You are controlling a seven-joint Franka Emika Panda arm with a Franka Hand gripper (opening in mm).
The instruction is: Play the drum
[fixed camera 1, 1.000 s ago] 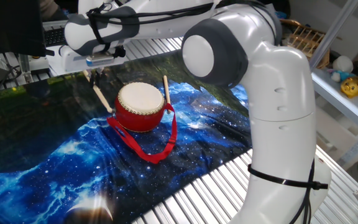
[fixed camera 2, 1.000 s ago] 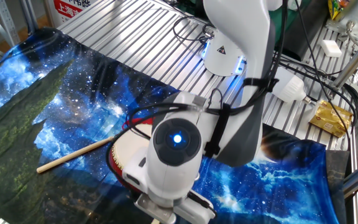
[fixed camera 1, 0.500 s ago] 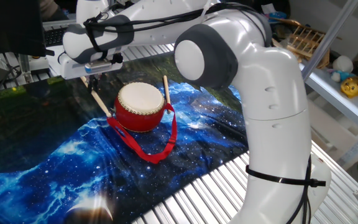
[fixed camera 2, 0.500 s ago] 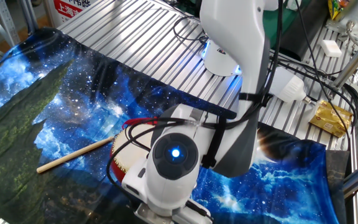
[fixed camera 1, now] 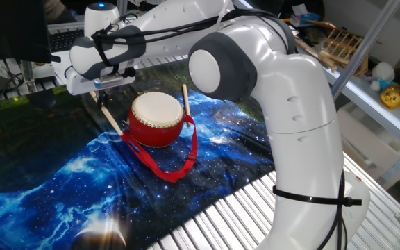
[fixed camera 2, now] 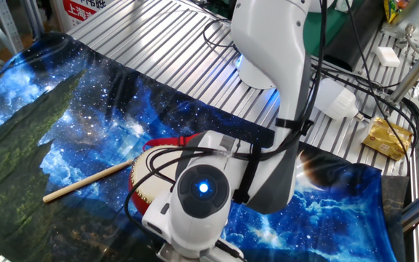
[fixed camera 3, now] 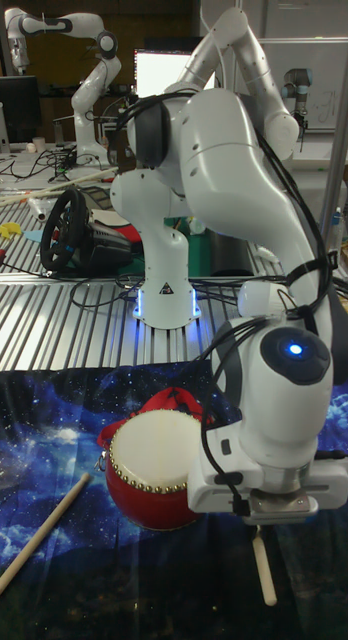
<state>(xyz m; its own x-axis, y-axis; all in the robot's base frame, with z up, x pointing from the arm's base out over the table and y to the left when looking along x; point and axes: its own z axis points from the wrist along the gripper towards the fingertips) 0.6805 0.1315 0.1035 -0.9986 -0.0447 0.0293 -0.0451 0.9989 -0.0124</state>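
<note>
The drum (fixed camera 1: pixel 157 119) has a glossy red body and a cream skin; it stands on the starry blue cloth (fixed camera 1: pixel 61 173), with its red ribbon strap (fixed camera 1: pixel 178 164) trailing toward the front. My gripper (fixed camera 1: pixel 101 96) hangs just left of the drum (fixed camera 3: pixel 154 470), over the upper end of a thin wooden stick (fixed camera 1: pixel 113 117). That stick (fixed camera 3: pixel 262 570) pokes out from under the gripper (fixed camera 3: pixel 256 525). The fingers are closed on the stick. A second stick (fixed camera 1: pixel 185 97) lies against the drum's other side.
The blue cloth covers a ribbed metal table (fixed camera 2: pixel 158 44). My own arm (fixed camera 2: pixel 202 196) hides most of the drum (fixed camera 2: pixel 145 175) in the other fixed view. The second stick (fixed camera 2: pixel 86 182) lies loose on the cloth. Shelving with small items (fixed camera 1: pixel 387 90) stands at the right.
My gripper has shifted a little left and lower beside the drum, staying over the stick's upper end. The drum and the second stick have not moved.
</note>
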